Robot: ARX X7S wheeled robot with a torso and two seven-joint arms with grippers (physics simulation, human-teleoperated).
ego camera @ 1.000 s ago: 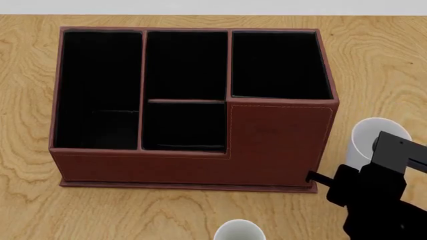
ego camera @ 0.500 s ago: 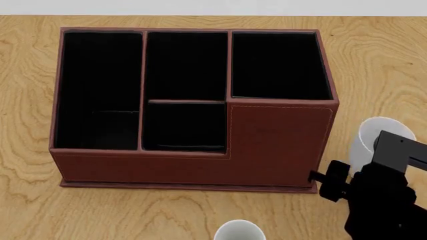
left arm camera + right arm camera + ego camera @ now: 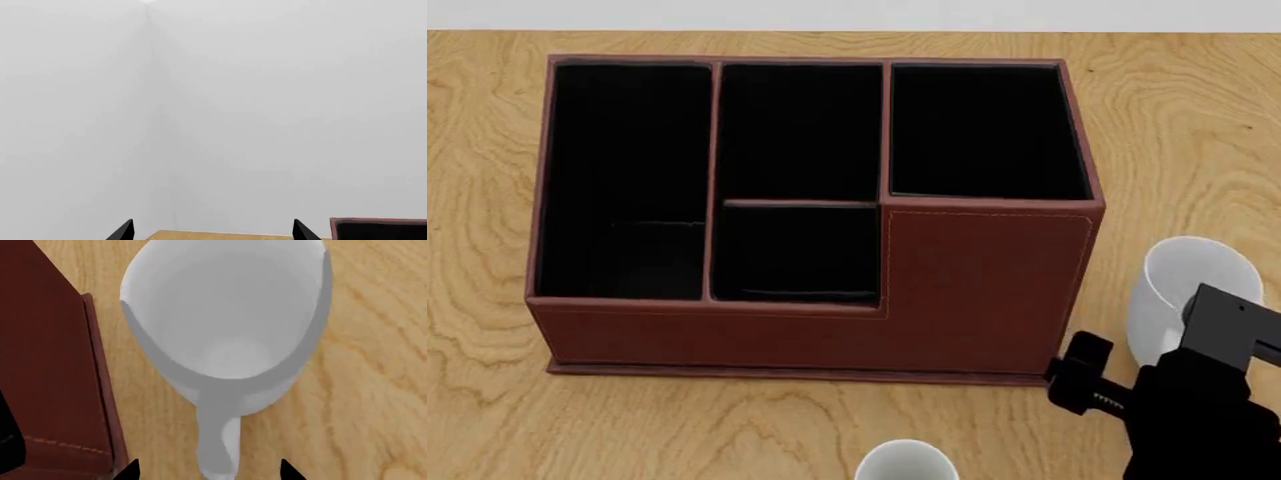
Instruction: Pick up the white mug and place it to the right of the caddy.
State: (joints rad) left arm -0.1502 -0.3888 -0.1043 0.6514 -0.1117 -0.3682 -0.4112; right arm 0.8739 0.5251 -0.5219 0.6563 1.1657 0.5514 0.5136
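The white mug [image 3: 1177, 290] stands on the wooden table just right of the caddy [image 3: 814, 210], a small gap between them. In the right wrist view the mug [image 3: 227, 325] shows from above, with its handle [image 3: 217, 440] pointing toward my right gripper [image 3: 208, 471]. That gripper is open, its two black fingertips on either side of the handle end and not touching it. The caddy's side wall [image 3: 47, 365] lies beside the mug. My left gripper [image 3: 213, 232] is open and empty, out of the head view.
My black right arm [image 3: 1208, 420] covers the table's near right corner. A second mug's white rim [image 3: 905, 462] shows at the bottom edge, in front of the caddy. The left wrist view shows a grey wall, a table strip [image 3: 220, 235] and a caddy corner [image 3: 380, 229].
My right gripper has drawn back toward the near edge, away from the mug. More of the mug's rim and side now show. The caddy has not moved.
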